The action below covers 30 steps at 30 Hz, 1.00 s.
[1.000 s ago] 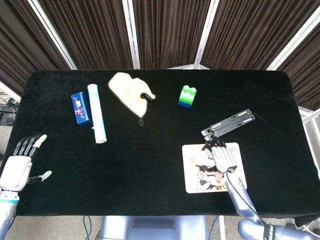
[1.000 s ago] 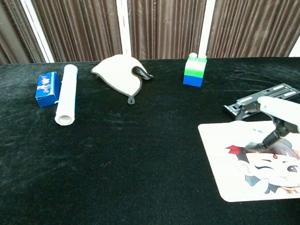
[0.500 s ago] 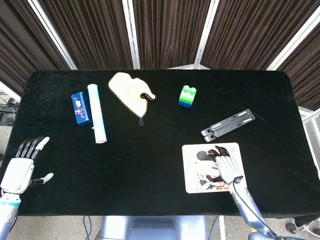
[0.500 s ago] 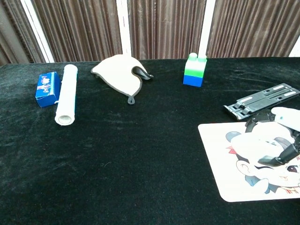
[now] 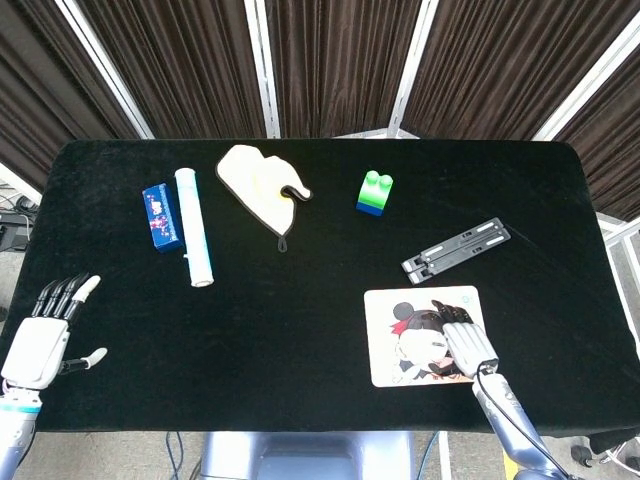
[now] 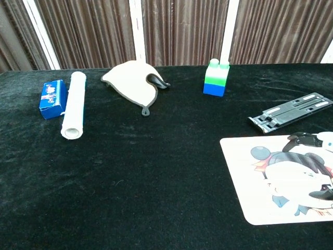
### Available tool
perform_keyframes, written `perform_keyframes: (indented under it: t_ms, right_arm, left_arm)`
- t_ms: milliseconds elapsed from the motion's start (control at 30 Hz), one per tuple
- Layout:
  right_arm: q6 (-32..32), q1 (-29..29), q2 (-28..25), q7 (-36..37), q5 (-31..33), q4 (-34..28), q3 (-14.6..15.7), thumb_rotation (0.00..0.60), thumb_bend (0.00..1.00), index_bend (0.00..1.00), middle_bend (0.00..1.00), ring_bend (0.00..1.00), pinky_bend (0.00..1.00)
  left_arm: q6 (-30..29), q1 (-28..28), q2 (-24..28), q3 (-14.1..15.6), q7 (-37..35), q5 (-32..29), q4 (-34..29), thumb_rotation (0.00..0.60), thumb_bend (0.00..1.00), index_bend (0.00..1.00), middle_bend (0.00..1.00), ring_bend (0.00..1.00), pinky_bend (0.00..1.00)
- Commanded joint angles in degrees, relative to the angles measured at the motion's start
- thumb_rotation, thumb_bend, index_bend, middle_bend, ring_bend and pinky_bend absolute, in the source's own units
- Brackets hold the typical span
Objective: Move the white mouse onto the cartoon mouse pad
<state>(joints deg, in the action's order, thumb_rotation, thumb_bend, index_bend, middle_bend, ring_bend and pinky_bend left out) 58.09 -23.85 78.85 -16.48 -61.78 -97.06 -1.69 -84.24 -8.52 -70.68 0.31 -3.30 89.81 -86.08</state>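
Observation:
The white mouse (image 5: 410, 343) (image 6: 292, 176) lies on the cartoon mouse pad (image 5: 380, 300) (image 6: 239, 166) near the table's front right, covering the drawn face. My right hand (image 5: 468, 343) (image 6: 327, 140) is over the pad's right part, just right of the mouse, with its fingers spread. Dark fingertips (image 6: 304, 138) show on either side of the mouse; I cannot tell whether they touch it. My left hand (image 5: 40, 335) hovers off the table's front left corner, fingers apart and holding nothing. It shows only in the head view.
A black folding stand (image 5: 455, 250) (image 6: 291, 112) lies just behind the pad. Further back are a green-and-blue block (image 5: 374, 192) (image 6: 215, 78), a cream cloth mitt (image 5: 258, 183) (image 6: 132, 80), a white roll (image 5: 194, 240) (image 6: 73, 104) and a blue box (image 5: 160, 217) (image 6: 52, 98).
My right hand carried the mouse from the pad's back edge to its middle, then drew back toward the front right, uncovering the mouse. The left hand barely shifted.

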Motion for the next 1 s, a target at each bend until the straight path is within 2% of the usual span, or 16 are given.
perform_keyframes:
  t_ms: [33,400,767,1000]
  right_arm:
    - [0.32,0.16,0.01,-0.33,0.19,0.48,0.13,0.6,0.21,0.13,0.0,0.0,0.0]
    - [0.94,0.19,1.91,0.76,0.27,3.73,-0.9,0.6,0.21,0.12,0.0,0.0,0.0]
    - [-1.82,-1.44,4.55,1.24,3.39,8.1,-2.64,0.6,0.21,0.12,0.0,0.0,0.0]
    - [-1.89,-2.3,5.84,2.07,3.27,10.69,-4.01,0.6,0.21,0.12,0.0,0.0,0.0]
  left_arm:
    - [-0.02,0.05,-0.02,0.08,0.13,0.16,0.01,0.6,0.02,0.0,0.0,0.0,0.0]
    - [0.13,0.03,-0.34,-0.05,0.53,0.26,0.05,0.6,0.02,0.0,0.0,0.0,0.0]
    - [-0.86,0.15,-0.24,-0.13,-1.55,1.26,0.63,0.6,0.02,0.0,0.0,0.0,0.0]
    - [-0.27,-0.05,-0.26,-0.36,-2.03,0.76,0.9,0.6,0.01,0.0,0.0,0.0,0.0]
